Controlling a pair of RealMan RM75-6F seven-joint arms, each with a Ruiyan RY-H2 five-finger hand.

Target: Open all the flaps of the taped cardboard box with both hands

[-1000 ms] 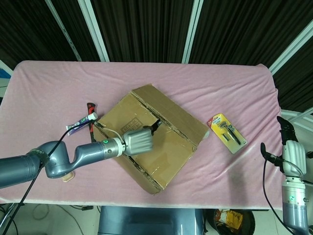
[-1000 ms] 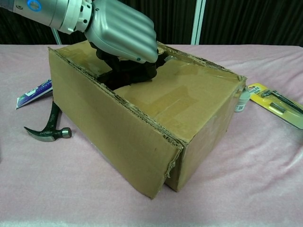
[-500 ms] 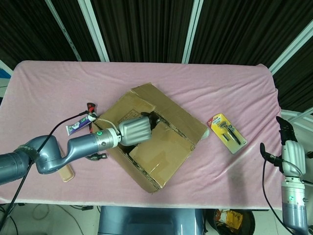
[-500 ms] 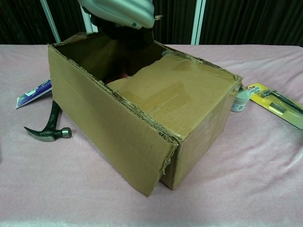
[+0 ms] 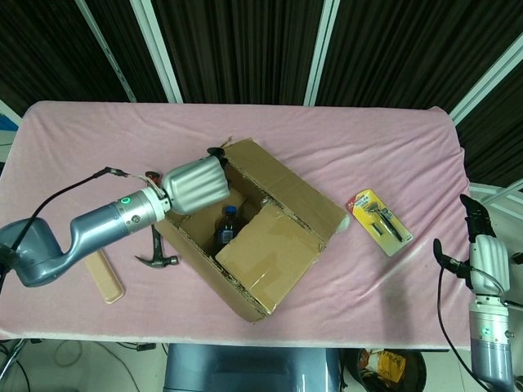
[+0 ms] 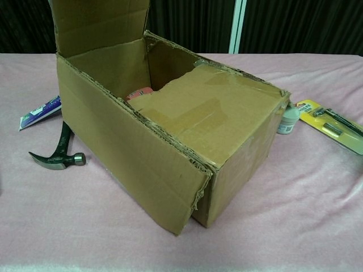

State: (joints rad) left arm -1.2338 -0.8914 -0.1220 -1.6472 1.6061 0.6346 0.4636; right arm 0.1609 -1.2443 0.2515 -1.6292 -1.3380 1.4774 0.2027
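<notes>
The cardboard box sits mid-table, turned at an angle. My left hand is at the box's left side and holds the left flap, which stands upright; the chest view does not show this hand. The right flap still lies flat over half the opening. Inside I see a dark bottle and something red. My right hand hangs off the table's right edge, far from the box, fingers apart and holding nothing.
A hammer and a toothpaste tube lie left of the box. A flat tan piece rests near the front left. A white jar and a yellow packaged tool lie to the right.
My left hand has pulled the left flap up and back to the left, from flat to upright, uncovering the bottle inside. The right hand has stayed in place.
</notes>
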